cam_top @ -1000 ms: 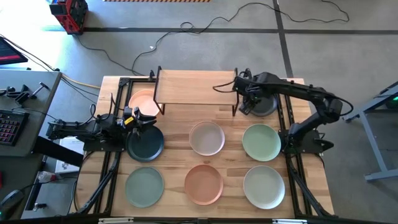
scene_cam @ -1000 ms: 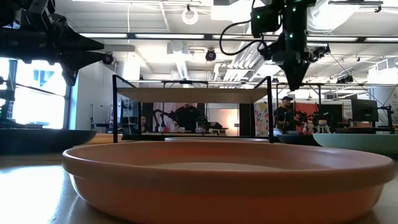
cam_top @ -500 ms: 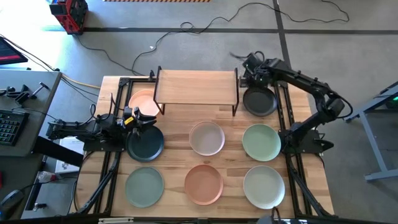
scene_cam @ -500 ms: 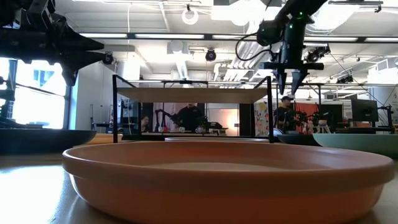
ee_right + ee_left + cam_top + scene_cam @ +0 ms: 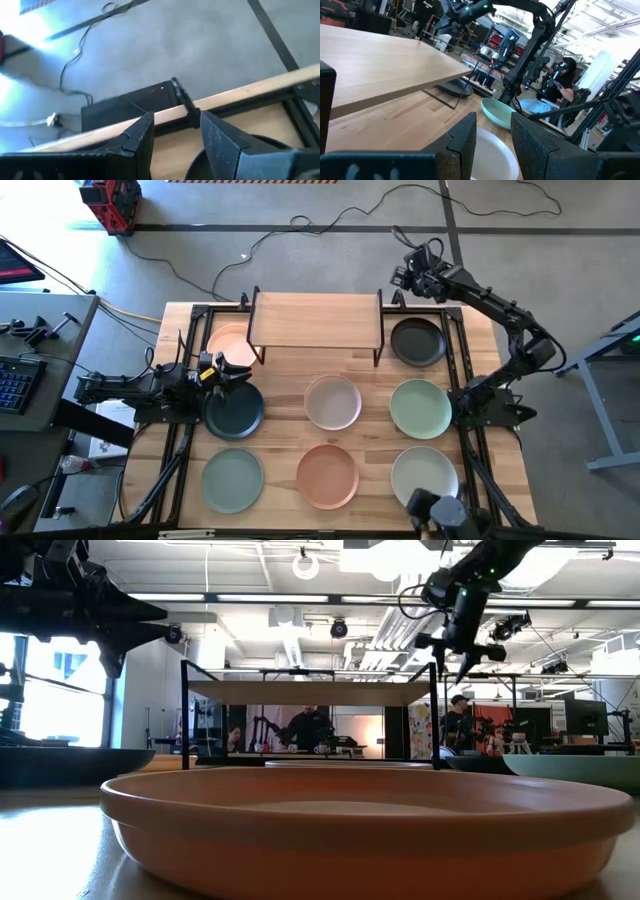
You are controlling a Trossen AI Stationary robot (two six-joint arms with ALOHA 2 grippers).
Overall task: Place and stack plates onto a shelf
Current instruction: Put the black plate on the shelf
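Observation:
The shelf (image 5: 315,320), a light wood board on black legs, stands at the table's far middle with nothing on top. A peach plate (image 5: 230,340) lies by its left end, partly under it, and a black plate (image 5: 417,342) by its right end. On the table lie dark teal (image 5: 233,412), whitish (image 5: 332,402), pale green (image 5: 420,408), sage green (image 5: 232,478), terracotta (image 5: 327,476) and white (image 5: 424,478) plates. My right gripper (image 5: 403,276) hangs open and empty above the far edge, beyond the black plate. My left gripper (image 5: 228,372) rests open over the teal plate's far rim.
Black frame rails (image 5: 458,370) run along both sides of the table. A dark object (image 5: 440,510) shows at the near edge beside the white plate. Cables lie on the floor beyond the table. People sit in the room behind, seen in the low view.
My right gripper has swung from beside the shelf's right end, over the black plate, toward the table's far edge and risen a little, rolling about its own axis and tipping up from pointing straight down. The black plate now lies fully uncovered. The plates have not moved.

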